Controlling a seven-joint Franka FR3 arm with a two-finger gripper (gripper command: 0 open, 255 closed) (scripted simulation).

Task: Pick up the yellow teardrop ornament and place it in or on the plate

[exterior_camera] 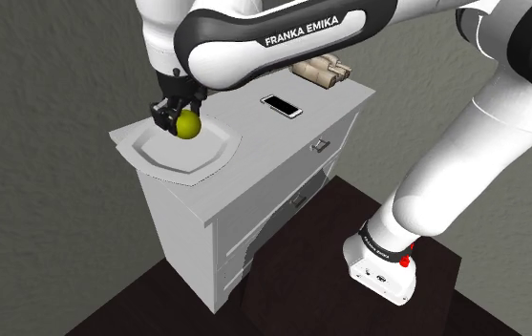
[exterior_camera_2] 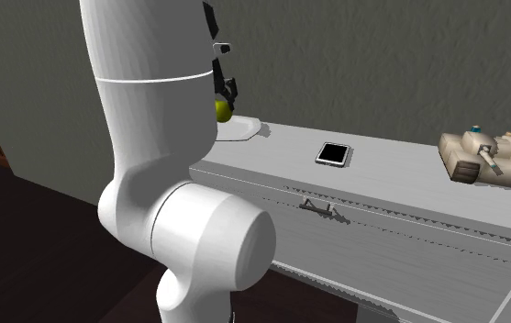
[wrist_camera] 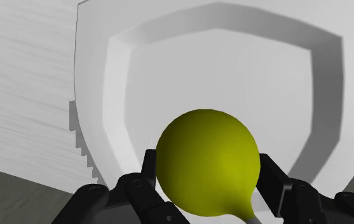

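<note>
Shoulder view: the glossy yellow teardrop ornament (exterior_camera: 188,125) is clamped in the black claw (exterior_camera: 176,115), just over the white angular plate (exterior_camera: 149,153). Second exterior view: the same is seen. Wrist view: the plate lies straight beyond the claw; a low, gentle release is advised.

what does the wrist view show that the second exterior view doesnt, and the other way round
Wrist view, not the other: both black fingers clasping the yellow ornament, its narrow tip pointing back between them, above the plate's sunken well. Second exterior view, not the wrist: a phone and two toy tanks on the dresser top. Both: the ornament over the white plate.
</note>
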